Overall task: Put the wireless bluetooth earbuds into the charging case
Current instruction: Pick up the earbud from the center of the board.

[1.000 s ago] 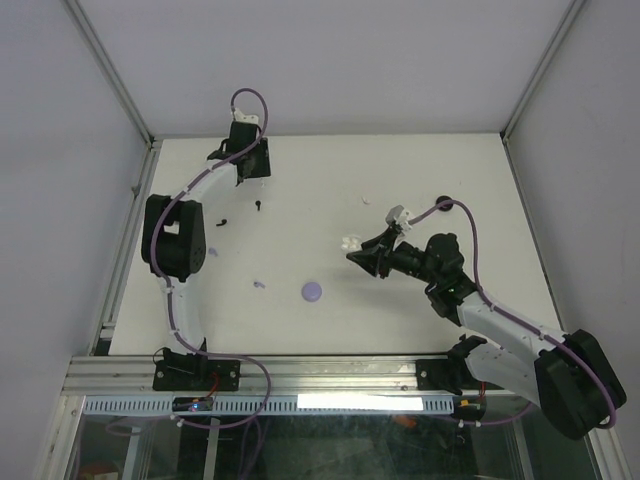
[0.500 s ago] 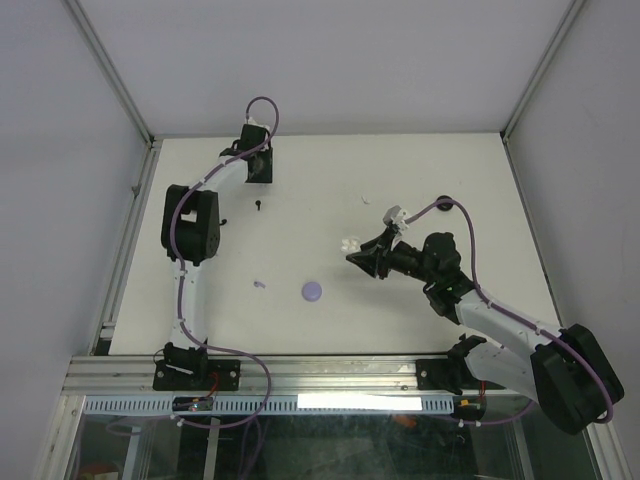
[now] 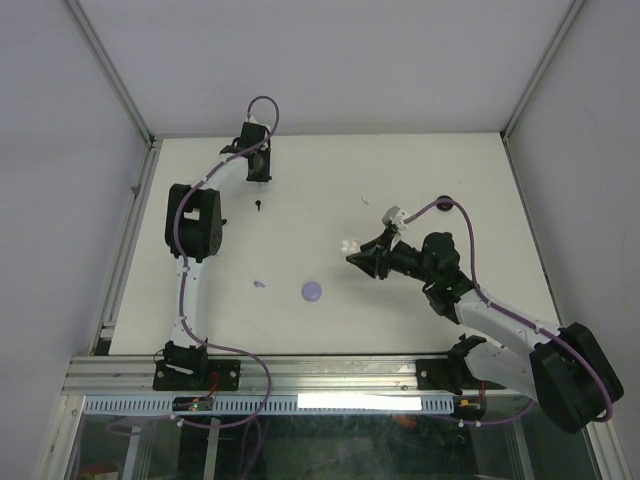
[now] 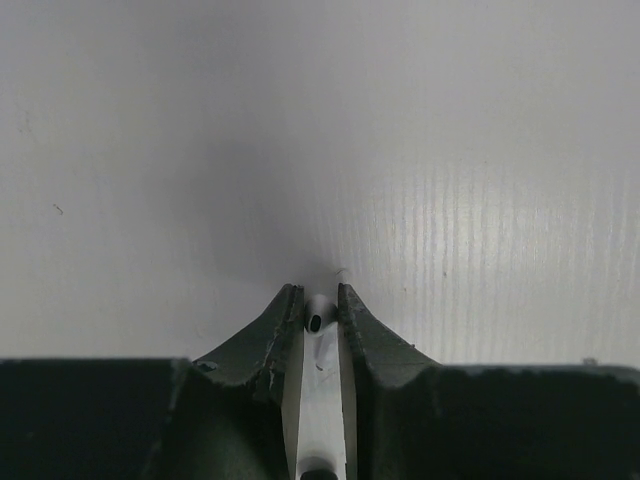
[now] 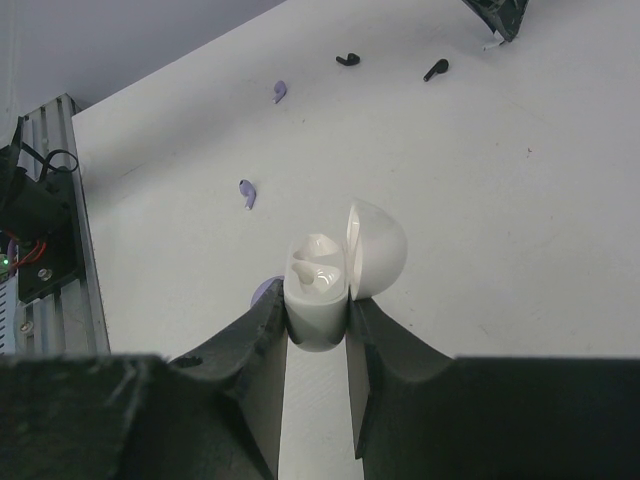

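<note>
Left wrist, left gripper [image 4: 318, 293] pinching white earbud [image 4: 318, 322], right gripper [image 5: 316, 304] clamping case [image 5: 377, 250]

**Gripping on both sides**

Stretching far forward with the left arm, left gripper [image 4: 320, 293] pointed down, jaws nipped onto a white earbud [image 4: 317, 321]. Reaching inward with the right arm, right gripper [image 5: 318, 310] clamped around an open white charging case [image 5: 320, 268].

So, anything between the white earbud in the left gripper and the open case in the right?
Nothing visible blocks it. The white earbud is pinched in the left gripper; the white charging case sits in the right gripper, lid hinged open. Only a black earbud lies on the table near that path.
</note>
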Robot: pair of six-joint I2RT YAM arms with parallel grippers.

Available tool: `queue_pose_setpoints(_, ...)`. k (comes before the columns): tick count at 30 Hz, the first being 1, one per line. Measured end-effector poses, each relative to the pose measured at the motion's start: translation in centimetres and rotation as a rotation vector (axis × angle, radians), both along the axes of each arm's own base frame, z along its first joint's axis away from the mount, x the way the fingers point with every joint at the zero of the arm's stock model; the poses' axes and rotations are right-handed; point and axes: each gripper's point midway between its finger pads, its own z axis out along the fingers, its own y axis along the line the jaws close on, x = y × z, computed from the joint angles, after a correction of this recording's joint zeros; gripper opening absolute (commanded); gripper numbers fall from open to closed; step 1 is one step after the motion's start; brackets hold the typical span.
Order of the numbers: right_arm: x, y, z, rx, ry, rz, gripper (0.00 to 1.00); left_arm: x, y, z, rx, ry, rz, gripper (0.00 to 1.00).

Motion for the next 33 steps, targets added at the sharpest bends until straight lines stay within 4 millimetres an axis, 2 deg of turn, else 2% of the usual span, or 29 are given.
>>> queue_pose_setpoints(10,0.0,0.0,0.0,0.0,0.001,0.002,0.0,-0.5,-0.4,0.0,-0.049,0.017,-0.025,0.07)
queue_pose_setpoints(14,-0.1,0.1,0.0,0.001,0.002,0.009,0.0,-2.3,-0.9,0.1,-0.099,0.052,-0.033,0.06)
queue_pose_setpoints(21,-0.4,0.3,0.0,0.004,0.003,0.019,0.0,-7.5,-2.1,0.8,-0.208,0.102,-0.032,0.04)
queue_pose_setpoints(25,-0.5,0.6,0.3,0.015,-0.001,0.028,0.0,-10.4,-3.0,3.4,-0.286,0.047,-0.037,0.01)
queue_pose_setpoints(33,-0.6,0.9,1.5,0.05,-0.032,0.036,0.0,-13.8,-5.7,12.0,-0.474,-0.244,-0.11,0.02)
